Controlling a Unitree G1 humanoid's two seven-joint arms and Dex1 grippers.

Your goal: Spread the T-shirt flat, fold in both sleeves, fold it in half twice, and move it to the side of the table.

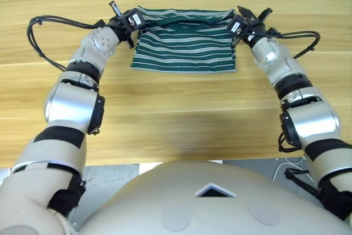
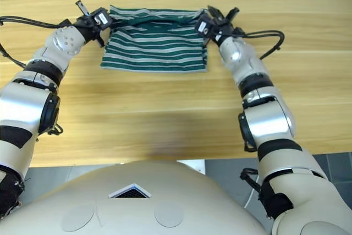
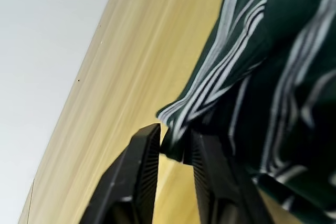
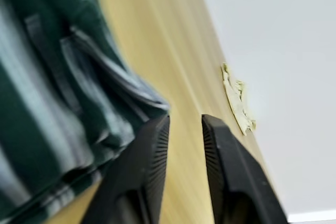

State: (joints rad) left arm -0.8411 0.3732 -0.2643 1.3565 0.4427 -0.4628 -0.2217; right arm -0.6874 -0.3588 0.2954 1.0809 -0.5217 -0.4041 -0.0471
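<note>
Wooden table (image 1: 176,119), striped T-shirt (image 1: 184,48), grey floor (image 1: 110,175)

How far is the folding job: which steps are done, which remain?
Done, apparently: the T-shirt lies as a compact rectangle, no sleeves sticking out. In hand: the left gripper and right gripper sit at its far corners, where the edge is raised. Remaining: probably another halving, then moving it to the side of the table.
</note>
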